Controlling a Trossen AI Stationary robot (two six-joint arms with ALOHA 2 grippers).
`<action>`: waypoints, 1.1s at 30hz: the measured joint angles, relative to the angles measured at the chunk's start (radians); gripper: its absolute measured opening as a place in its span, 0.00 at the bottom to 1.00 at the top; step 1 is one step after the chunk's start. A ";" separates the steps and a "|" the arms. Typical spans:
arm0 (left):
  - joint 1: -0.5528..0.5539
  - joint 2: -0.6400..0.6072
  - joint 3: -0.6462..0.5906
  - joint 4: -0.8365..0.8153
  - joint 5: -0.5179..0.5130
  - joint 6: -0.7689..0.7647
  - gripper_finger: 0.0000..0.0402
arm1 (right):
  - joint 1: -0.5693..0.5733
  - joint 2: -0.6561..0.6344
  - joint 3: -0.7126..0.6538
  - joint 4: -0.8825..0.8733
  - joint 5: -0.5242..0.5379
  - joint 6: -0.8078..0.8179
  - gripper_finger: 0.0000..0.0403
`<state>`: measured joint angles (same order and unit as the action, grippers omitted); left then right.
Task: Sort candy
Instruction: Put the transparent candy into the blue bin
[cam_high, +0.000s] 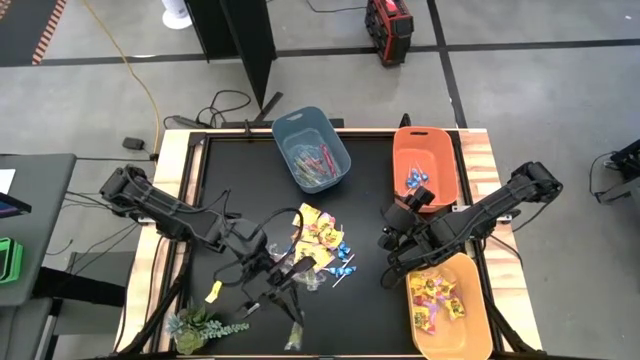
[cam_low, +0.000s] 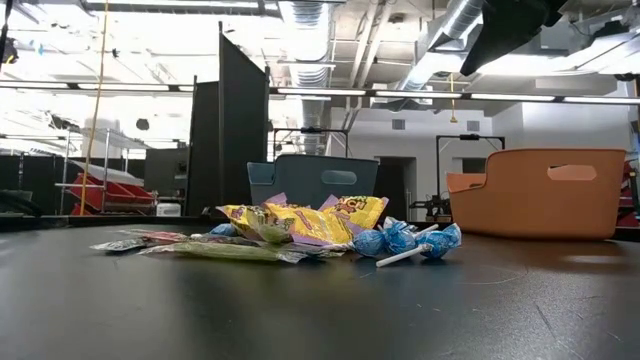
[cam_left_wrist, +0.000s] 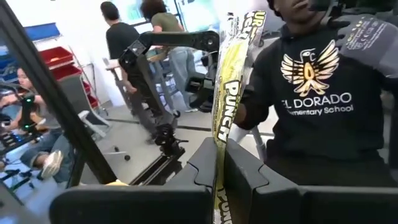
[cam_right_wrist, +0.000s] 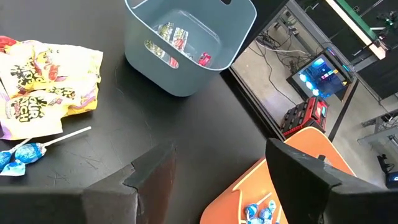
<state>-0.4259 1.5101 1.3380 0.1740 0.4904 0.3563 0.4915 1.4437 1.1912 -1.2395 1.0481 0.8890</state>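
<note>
On the black table (cam_high: 230, 170) a candy pile (cam_high: 322, 240) lies mid-surface, partly hidden by cables, while the left gripper (cam_left_wrist: 219, 186) has its fingers clamped on a yellow stick packet (cam_left_wrist: 224, 106) cut off above, and the right gripper (cam_right_wrist: 217, 180), fingers apart, hovers between the orange bins (cam_high: 425, 160).

Left gripper (cam_high: 283, 283) clamped closed, right gripper (cam_high: 392, 250) spread wide
</note>
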 joint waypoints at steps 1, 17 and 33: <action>0.000 0.000 0.000 -0.001 0.001 0.000 0.02 | 0.000 0.000 0.000 0.000 0.000 0.000 0.66; 0.231 0.016 0.000 -0.454 -1.194 -0.338 0.03 | -0.005 0.000 0.000 0.005 0.000 -0.006 0.66; 0.732 0.115 0.001 -0.652 -0.934 -0.503 0.10 | -0.020 0.000 0.000 0.006 0.000 -0.011 0.66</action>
<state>0.3063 1.6250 1.3393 -0.4783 -0.4433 -0.1466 0.4717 1.4436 1.1912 -1.2334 1.0480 0.8780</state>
